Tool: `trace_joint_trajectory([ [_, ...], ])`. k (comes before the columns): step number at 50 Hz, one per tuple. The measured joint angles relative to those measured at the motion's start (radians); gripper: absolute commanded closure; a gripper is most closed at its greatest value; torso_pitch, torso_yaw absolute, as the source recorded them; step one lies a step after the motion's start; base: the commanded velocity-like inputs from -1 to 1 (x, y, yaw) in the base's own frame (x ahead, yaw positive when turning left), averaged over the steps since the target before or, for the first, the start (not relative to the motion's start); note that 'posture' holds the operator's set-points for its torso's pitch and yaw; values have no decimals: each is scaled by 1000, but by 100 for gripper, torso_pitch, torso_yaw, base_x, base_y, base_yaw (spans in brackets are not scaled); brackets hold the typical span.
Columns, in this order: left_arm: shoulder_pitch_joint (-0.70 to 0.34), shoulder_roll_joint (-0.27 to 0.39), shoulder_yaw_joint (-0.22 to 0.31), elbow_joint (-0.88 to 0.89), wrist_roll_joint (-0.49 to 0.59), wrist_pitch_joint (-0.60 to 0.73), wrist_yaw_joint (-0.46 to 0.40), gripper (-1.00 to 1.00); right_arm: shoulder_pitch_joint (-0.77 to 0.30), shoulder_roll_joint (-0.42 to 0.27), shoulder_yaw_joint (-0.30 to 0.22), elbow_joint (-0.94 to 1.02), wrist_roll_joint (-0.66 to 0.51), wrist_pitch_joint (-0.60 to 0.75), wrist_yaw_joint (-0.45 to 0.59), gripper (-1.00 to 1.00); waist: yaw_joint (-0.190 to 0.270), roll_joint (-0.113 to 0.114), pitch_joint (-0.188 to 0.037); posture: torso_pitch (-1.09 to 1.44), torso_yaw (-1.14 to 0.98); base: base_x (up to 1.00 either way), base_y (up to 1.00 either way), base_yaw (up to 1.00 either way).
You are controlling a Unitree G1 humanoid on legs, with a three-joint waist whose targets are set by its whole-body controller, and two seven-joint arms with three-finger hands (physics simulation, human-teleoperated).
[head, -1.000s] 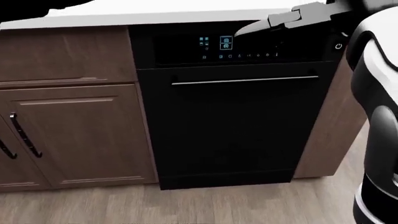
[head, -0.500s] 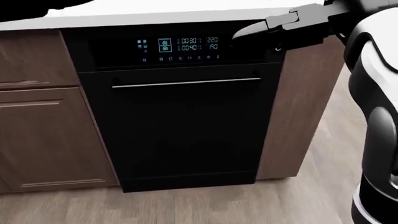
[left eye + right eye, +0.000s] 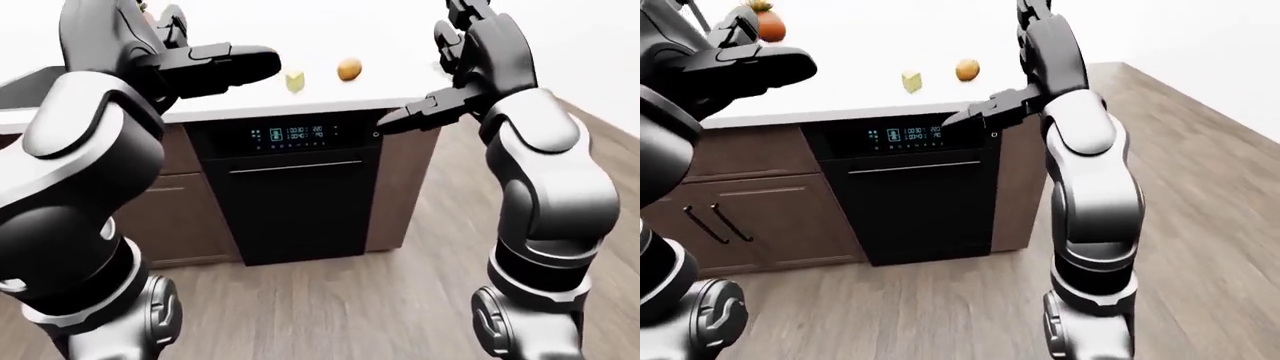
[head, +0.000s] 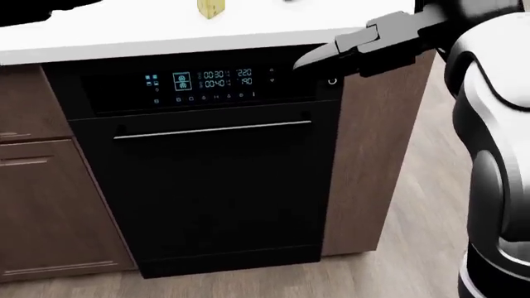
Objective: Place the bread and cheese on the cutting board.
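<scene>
The cheese (image 3: 295,81) and the bread (image 3: 349,70) sit on the white counter (image 3: 330,97) above the black dishwasher (image 3: 295,195), cheese just left of bread, slightly apart. No cutting board shows. Both arms are raised in front of the counter. The left hand (image 3: 225,64) and the right hand (image 3: 462,34) hold nothing; how wide their fingers stand I cannot tell.

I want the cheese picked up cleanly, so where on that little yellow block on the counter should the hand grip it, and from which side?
Judging from the eye views, the cheese is a small blocky wedge standing alone on the white counter, clear of the bread. Come down from above and pinch its two opposite flat sides, probably with the right hand, which is nearer. Finer shape is too small to tell.
</scene>
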Motion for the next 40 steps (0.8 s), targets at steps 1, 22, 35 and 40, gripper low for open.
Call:
trace_joint_trajectory([
  [1,0,0,-3,5,2,1,0,-100,1,1,0,3,-1,0,5,-100,2,-9,-2,0,0,61,10,0],
  [22,1,4,-3,41,5,14,-2,-100,10,18,10,41,-21,14,29,-100,24,-13,1,0,0,28,7,0],
  [35,6,-3,-31,45,-15,13,-14,-100,18,29,-29,50,-40,12,5,-100,-14,-11,21,0,0,6,2,0],
  [40,-3,2,-14,31,-7,5,-8,-100,8,26,-12,35,-30,14,5,-100,-15,-28,-4,0,0,0,0,0],
])
